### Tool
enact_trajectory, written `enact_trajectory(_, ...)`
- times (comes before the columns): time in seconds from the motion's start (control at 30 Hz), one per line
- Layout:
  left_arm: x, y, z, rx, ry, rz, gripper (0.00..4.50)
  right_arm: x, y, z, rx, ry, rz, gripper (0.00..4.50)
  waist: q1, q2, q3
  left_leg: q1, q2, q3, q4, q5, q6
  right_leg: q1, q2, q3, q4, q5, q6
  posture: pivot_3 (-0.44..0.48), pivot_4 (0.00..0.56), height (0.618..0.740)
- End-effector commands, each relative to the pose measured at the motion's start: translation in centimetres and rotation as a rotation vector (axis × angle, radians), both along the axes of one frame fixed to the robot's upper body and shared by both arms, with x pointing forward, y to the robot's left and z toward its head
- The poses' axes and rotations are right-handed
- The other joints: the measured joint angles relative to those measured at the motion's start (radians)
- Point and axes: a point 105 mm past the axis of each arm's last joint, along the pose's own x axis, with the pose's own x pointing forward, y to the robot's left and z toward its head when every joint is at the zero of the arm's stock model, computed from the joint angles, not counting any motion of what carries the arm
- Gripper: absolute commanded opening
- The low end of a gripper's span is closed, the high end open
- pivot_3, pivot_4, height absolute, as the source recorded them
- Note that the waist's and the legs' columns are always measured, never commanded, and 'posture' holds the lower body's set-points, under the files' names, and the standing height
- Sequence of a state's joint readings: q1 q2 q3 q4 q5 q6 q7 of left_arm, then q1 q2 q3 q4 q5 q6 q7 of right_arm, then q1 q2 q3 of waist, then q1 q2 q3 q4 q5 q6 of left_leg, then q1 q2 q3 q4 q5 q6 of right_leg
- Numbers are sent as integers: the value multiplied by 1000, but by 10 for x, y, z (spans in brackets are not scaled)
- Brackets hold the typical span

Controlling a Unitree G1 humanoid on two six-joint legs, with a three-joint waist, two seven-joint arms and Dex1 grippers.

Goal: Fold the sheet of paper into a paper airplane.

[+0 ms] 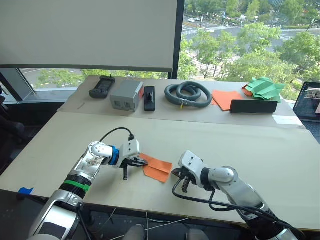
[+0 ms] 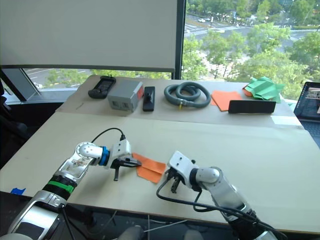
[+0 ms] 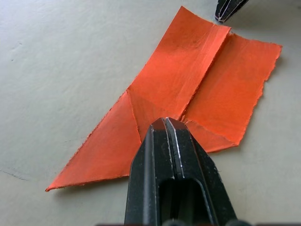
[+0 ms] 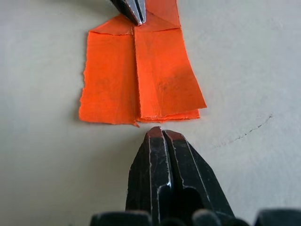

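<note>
The sheet of paper (image 1: pixel 157 168) is bright orange and lies flat on the table near the front edge, folded to a point at one end with two flaps meeting along a centre crease (image 3: pixel 188 84). My left gripper (image 1: pixel 138 162) is shut, and its tips rest on the paper at the centre crease near the pointed end (image 3: pixel 164 123). My right gripper (image 1: pixel 176 174) is shut too. It is moving just above the table just short of the paper's square end (image 4: pixel 160 133), not touching it. The paper (image 4: pixel 141 75) lies between the two grippers.
Along the table's far side stand a black handheld device (image 1: pixel 102 86), a grey box (image 1: pixel 126 95), a black block (image 1: pixel 149 98), a coiled grey hose (image 1: pixel 188 94), an orange paper stack (image 1: pixel 226 98), a black bar (image 1: pixel 253 106) and green paper shapes (image 1: pixel 264 88). A laptop (image 1: pixel 309 102) is at the right edge.
</note>
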State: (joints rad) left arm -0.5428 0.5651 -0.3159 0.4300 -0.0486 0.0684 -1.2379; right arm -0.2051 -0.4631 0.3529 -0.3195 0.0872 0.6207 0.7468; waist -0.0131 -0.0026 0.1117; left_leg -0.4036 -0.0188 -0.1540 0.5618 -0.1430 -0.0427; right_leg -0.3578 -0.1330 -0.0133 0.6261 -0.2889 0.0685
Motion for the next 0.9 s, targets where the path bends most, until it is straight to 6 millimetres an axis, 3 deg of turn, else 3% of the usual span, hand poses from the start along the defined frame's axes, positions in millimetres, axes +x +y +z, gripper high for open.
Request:
enact_trajectory(0.03,-15,16,-36,113,121,38,0,-2,19,52,209,-133,76,26,-1,2,7,-1,0,0,0,0,0,-1,0,0,0,0,0,0,150,702)
enact_trajectory(0.1,-14,16,-36,112,120,38,0,-3,28,61,255,-153,104,26,-1,3,8,-1,0,0,-1,0,0,-2,0,0,0,0,0,0,150,702)
enact_trajectory(0.17,-14,17,-35,113,118,36,0,5,34,58,234,-163,84,26,-1,2,8,0,0,0,-1,0,0,-1,1,0,0,0,0,0,150,702)
enact_trajectory(0.37,-11,13,-23,84,90,24,0,28,27,4,-29,-103,7,26,0,0,9,0,0,0,-1,0,0,-1,1,-1,0,0,0,0,150,702)
enact_trajectory(0.57,-7,-10,2,-29,33,-37,0,29,19,-18,-99,-4,-32,26,2,0,10,-1,0,-1,-2,0,1,-3,2,0,2,1,1,0,150,702)
enact_trajectory(0.9,-6,-13,-22,53,67,-62,0,22,16,-28,-144,42,-33,26,5,-1,10,-1,0,-1,-1,0,1,0,2,0,1,0,0,0,150,702)
